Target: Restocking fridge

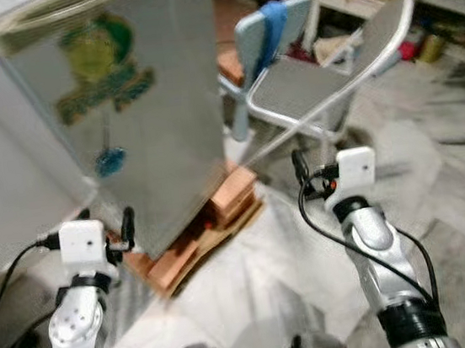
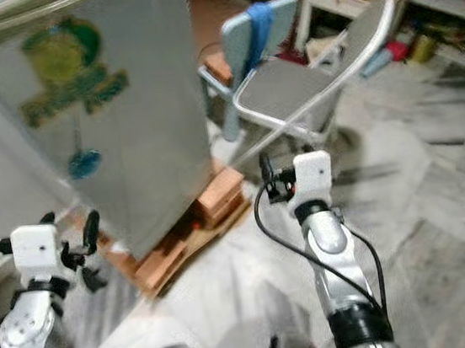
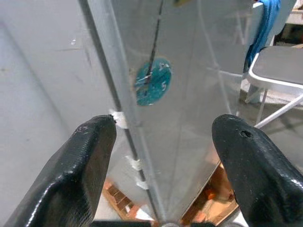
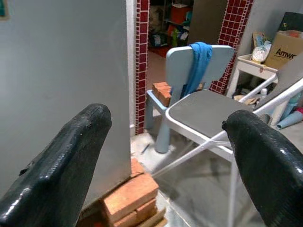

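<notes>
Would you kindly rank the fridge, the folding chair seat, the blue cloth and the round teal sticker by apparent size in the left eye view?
1. Fridge
2. Folding chair seat
3. Blue cloth
4. Teal sticker

The fridge also stands nearest.

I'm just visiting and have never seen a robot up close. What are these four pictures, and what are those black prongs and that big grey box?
The two wide pictures come from a camera pair on the robot's head, looking forward and down. The silver arms at the bottom are its own. Each ends in a gripper with two black fingers: the left gripper and the right gripper. The other two pictures are taken from cameras on the wrists, looking out between those fingers. Both grippers are open and hold nothing.

The grey box is the fridge, its door shut, with stickers on the front. It stands raised on bricks and a board. Beside it are a grey folding chair and a small light-blue chair with a blue cloth hung over its back. The floor is pale marble.
</notes>
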### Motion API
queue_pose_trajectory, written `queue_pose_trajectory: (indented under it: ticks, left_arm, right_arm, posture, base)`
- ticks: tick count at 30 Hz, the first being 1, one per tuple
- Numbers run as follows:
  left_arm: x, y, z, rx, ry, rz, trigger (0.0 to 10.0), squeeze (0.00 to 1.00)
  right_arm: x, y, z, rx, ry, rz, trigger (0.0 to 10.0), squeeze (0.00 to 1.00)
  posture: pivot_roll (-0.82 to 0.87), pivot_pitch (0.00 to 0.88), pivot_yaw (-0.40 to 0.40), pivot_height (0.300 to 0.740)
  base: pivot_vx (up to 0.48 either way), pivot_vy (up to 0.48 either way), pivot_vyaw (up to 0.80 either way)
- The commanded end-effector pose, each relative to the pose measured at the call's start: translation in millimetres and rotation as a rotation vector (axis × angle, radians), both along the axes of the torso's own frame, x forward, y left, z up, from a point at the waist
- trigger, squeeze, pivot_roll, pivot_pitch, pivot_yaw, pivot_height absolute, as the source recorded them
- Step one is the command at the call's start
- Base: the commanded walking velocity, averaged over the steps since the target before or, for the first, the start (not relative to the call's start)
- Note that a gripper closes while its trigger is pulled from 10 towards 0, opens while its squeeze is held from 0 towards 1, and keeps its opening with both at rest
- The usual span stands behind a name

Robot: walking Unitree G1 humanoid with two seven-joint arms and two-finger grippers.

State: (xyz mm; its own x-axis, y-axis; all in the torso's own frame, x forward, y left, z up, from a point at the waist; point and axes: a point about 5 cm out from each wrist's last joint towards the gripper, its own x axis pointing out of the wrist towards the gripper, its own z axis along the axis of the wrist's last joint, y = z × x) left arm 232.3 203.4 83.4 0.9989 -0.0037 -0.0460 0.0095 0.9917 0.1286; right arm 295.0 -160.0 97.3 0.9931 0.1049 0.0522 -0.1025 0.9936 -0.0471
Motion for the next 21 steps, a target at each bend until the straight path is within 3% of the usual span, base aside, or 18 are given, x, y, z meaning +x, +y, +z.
queue_pose_trajectory:
  ticks: [1,8,21]
  left_arm:
    - [1.1,-6.9,-3.0,-0.007,0.016,-0.03,10.0,0.0]
    - [2.0,-6.6,-3.6,0.001,0.019,-0.032,10.0,0.0]
    - [12.1,3.5,3.8,0.035,-0.018,-0.014,10.0,0.0]
  right_arm:
    - [-1.1,-8.6,-1.4,-0.017,0.003,-0.023,10.0,0.0]
    - [4.1,-4.7,0.8,-0.018,0.0,-0.018,10.0,0.0]
    - [16.5,4.4,12.4,-0.055,-0.04,0.037,10.0,0.0]
  posture:
    - [0.09,0.09,0.009,0.74]
    - [0.1,0.088,0.01,0.74]
    - [0.11,0.098,-0.004,0.74]
  base:
    - [0.0,0.48,0.0]
    - [0.0,0.48,0.0]
    - [0.0,0.48,-0.8]
